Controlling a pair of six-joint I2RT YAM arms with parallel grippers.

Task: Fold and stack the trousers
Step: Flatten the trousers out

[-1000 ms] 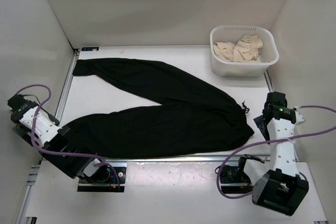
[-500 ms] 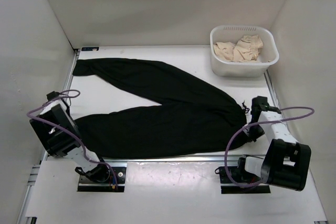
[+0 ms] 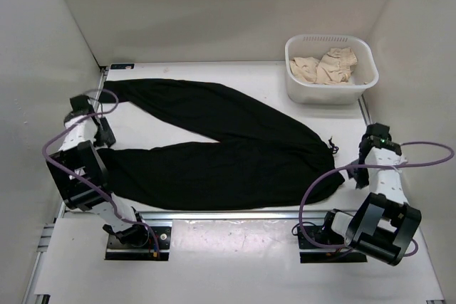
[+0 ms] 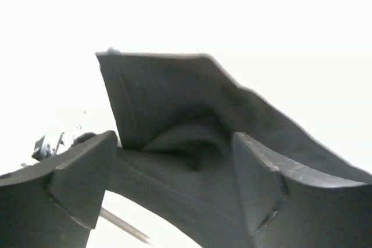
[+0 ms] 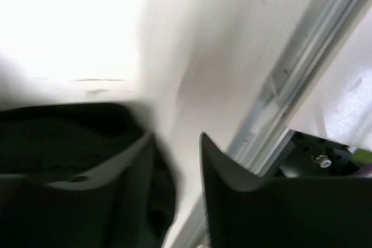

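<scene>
Left wrist view: the left gripper [image 4: 174,149] has its jaws wide apart at a leg cuff of the trousers [image 4: 174,103]. The right gripper [image 5: 176,143] has jaws narrowly parted and empty. Each should bite deep into the fabric before lifting.

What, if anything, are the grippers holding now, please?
Nothing, it seems: the left gripper, jaws open, straddles the trousers near a cuff; the right gripper is empty beside the waist.

trousers [image 3: 228,154]: 1 | white tub [image 3: 299,92]: 1 | left gripper [image 4: 174,161]: 1 | right gripper [image 5: 177,143]: 1 | purple cables [image 3: 45,153] [image 3: 305,204]: 2
</scene>
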